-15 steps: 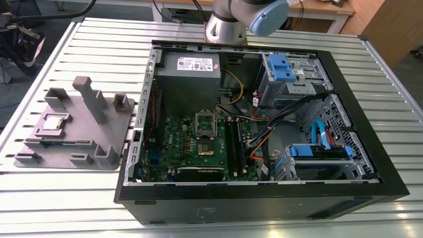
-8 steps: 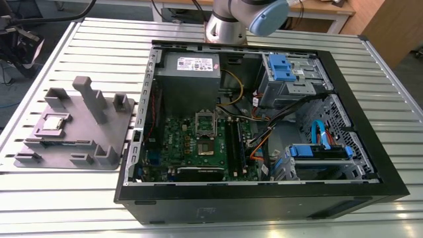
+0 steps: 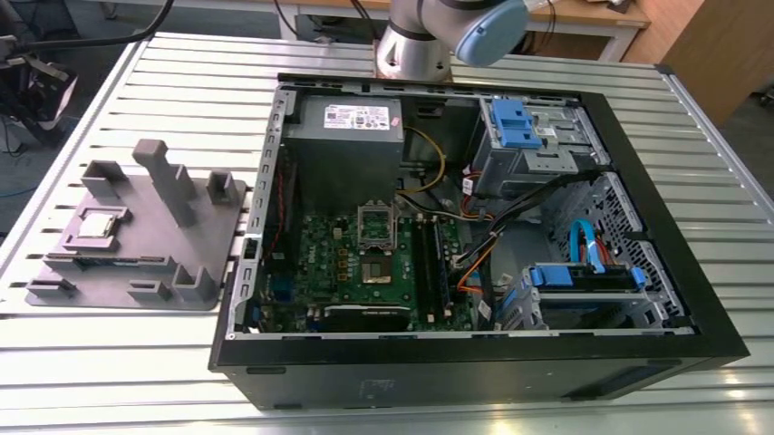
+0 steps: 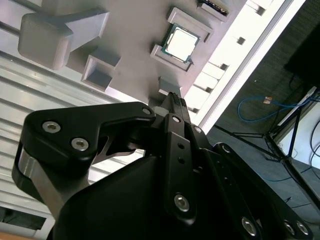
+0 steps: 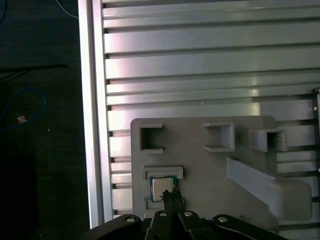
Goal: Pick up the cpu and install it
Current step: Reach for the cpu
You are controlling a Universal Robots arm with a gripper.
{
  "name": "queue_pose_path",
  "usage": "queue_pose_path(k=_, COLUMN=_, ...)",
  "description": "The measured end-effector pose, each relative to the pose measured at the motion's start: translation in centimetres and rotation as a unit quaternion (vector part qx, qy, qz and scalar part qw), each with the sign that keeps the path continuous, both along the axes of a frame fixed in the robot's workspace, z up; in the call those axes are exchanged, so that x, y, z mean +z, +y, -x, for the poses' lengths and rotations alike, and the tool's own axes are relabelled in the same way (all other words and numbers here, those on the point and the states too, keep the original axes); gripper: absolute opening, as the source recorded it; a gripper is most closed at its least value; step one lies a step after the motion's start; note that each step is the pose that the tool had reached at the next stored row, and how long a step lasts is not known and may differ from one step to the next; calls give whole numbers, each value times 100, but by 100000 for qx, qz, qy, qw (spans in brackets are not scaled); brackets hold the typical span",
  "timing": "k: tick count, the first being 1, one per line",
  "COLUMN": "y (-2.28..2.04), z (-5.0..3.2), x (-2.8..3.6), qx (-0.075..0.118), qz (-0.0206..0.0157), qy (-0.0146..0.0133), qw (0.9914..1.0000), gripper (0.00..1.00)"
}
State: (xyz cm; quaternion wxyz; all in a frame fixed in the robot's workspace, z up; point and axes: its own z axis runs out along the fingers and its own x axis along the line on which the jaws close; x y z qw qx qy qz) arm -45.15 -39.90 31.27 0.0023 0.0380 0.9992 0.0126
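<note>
Black two-finger gripper [image 5: 171, 194] [image 4: 174, 96], seen in both wrist views: fingers pressed together, narrow, holding nothing. The cpu [image 4: 179, 42], a small flat square chip with a dull silver-grey metal top, lies just ahead of the tips and apart from them. It sits flat, metal side up, in a square walled pocket of the grey plastic fixture plate [image 5: 200, 165]. In the first wrist view the tips line up over the chip's near corner. Around the chip is only the pocket's low raised rim. Further out on the plate are open square pockets [image 5: 220, 137] and a tall grey wedge-shaped post [image 5: 270, 185], off to one side of the gripper. The plate rests on a slatted aluminium table [image 5: 200, 65]. Well away, on the exterior view's right, is an open black computer case [image 3: 484, 362] with a green motherboard [image 3: 351, 263].
</note>
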Motion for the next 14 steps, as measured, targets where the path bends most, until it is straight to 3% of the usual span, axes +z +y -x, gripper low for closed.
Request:
queue_pose_path(k=5, y=-13, z=39, x=-42, qx=2, qz=62, qy=2, qw=100000, gripper=11)
queue_pose_path(k=14, y=-84, z=44, x=-137, qx=2, qz=87, qy=20, qw=100000, gripper=11)
